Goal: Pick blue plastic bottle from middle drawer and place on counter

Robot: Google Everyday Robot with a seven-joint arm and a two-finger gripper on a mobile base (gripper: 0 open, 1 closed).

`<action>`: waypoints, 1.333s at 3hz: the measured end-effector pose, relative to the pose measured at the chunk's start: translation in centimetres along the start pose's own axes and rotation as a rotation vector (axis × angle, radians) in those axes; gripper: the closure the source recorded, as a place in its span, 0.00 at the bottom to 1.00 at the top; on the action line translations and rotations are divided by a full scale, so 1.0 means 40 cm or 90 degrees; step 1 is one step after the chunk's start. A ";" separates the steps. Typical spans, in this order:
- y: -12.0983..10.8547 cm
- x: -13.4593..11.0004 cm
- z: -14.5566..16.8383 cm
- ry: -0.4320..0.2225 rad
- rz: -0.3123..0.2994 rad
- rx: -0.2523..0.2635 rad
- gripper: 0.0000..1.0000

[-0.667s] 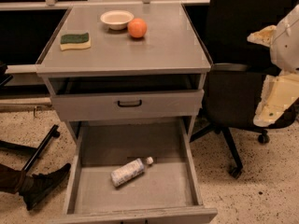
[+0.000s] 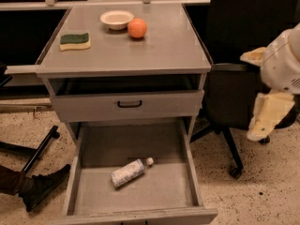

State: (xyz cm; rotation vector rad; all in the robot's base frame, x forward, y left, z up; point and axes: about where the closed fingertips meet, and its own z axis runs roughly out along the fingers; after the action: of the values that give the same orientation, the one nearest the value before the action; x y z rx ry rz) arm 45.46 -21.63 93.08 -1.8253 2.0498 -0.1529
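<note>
The blue plastic bottle (image 2: 130, 172) lies on its side on the floor of the open middle drawer (image 2: 190, 172), white cap pointing to the right and back. The counter (image 2: 164, 46) is the grey top of the cabinet above it. My gripper (image 2: 268, 112) hangs at the far right of the view, outside the cabinet, to the right of the drawers and well above and apart from the bottle. It holds nothing that I can see.
On the counter stand a green-and-yellow sponge (image 2: 75, 41), a cream bowl (image 2: 116, 19) and an orange (image 2: 137, 28). The shallower drawer with a black handle (image 2: 129, 104) sits slightly open above. A black office chair (image 2: 234, 102) stands right of the cabinet; a shoe (image 2: 40, 186) lower left.
My gripper has shifted a little down and to the left at the right edge. The bottle and the drawers have not moved.
</note>
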 end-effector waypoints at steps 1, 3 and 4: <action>0.079 0.007 0.217 -0.050 0.008 -0.065 0.00; 0.162 -0.060 0.450 -0.130 0.005 -0.120 0.00; 0.172 -0.073 0.495 -0.151 0.005 -0.124 0.00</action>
State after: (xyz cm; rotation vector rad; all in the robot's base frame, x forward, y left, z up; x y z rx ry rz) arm 46.32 -14.33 73.25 -1.8460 1.9613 0.2626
